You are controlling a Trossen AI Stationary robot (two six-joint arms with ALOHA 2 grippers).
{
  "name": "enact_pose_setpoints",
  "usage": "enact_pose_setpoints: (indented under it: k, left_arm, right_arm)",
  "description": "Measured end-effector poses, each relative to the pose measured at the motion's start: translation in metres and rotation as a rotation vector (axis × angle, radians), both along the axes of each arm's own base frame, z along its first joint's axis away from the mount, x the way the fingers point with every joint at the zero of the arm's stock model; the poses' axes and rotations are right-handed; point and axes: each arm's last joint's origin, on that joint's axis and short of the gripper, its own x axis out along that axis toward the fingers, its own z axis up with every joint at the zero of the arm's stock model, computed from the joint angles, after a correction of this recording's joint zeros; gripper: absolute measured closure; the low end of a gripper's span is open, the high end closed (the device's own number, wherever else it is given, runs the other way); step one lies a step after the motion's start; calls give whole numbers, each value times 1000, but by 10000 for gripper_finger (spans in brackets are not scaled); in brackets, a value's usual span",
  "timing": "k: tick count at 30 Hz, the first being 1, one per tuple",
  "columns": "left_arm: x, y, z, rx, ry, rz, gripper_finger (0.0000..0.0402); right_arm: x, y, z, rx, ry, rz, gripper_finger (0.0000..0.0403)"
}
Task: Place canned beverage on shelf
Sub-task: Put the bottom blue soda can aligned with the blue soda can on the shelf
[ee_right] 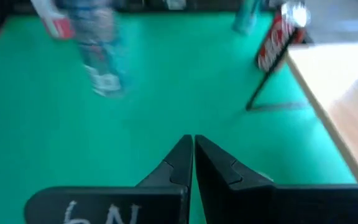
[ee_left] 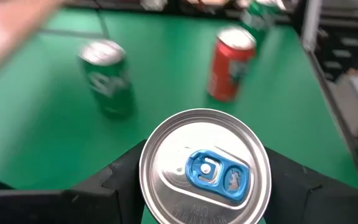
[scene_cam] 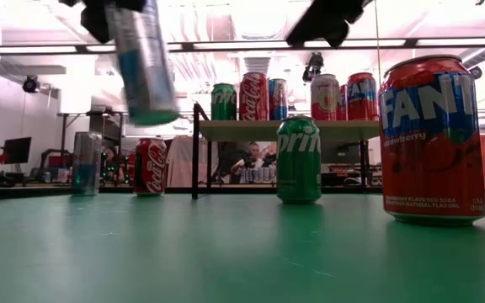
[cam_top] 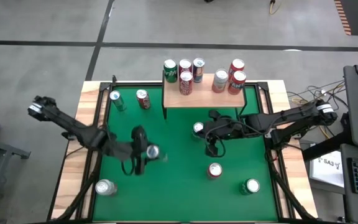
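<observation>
High view: left gripper (cam_top: 143,151) over the green tabletop (cam_top: 179,193), left of centre, clamped on a slim silver can (cam_top: 152,151) with a blue tab, lifted clear of the felt as seen in the low view (scene_cam: 144,59). Right gripper (cam_top: 211,147) just in front of the shelf (cam_top: 204,99), fingers pressed together, holding nothing. Shelf at the table's far edge, wooden top carrying seven cans. More cans upright on the felt: a green one (cam_top: 251,186), a red one (cam_top: 214,170), a silver one (cam_top: 105,187).
</observation>
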Motion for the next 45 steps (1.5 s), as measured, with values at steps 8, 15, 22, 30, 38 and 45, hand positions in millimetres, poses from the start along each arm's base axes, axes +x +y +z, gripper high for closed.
enact_pose_setpoints:
  k: [8,15,22,30,38,45]
  left_arm:
    - [-5,50,25,79,-92,102,185]
    - [-8,65,33,109,-133,147,185]
    - [-6,72,39,103,-187,179,185]
    - [-3,72,50,119,-213,172,185]
    - [-2,72,57,146,-226,165,185]
    - [-1,72,58,183,-236,153,147]
  right_arm:
    - [26,1,-3,-103,-138,1,373]
    - [55,-5,2,-113,-171,-30,272]
    - [91,-6,9,-158,-170,-18,144]
    - [121,-11,12,-175,-135,-84,60]
    - [129,-23,5,-170,-124,-128,72]
    - [129,-25,5,-179,-126,-127,182]
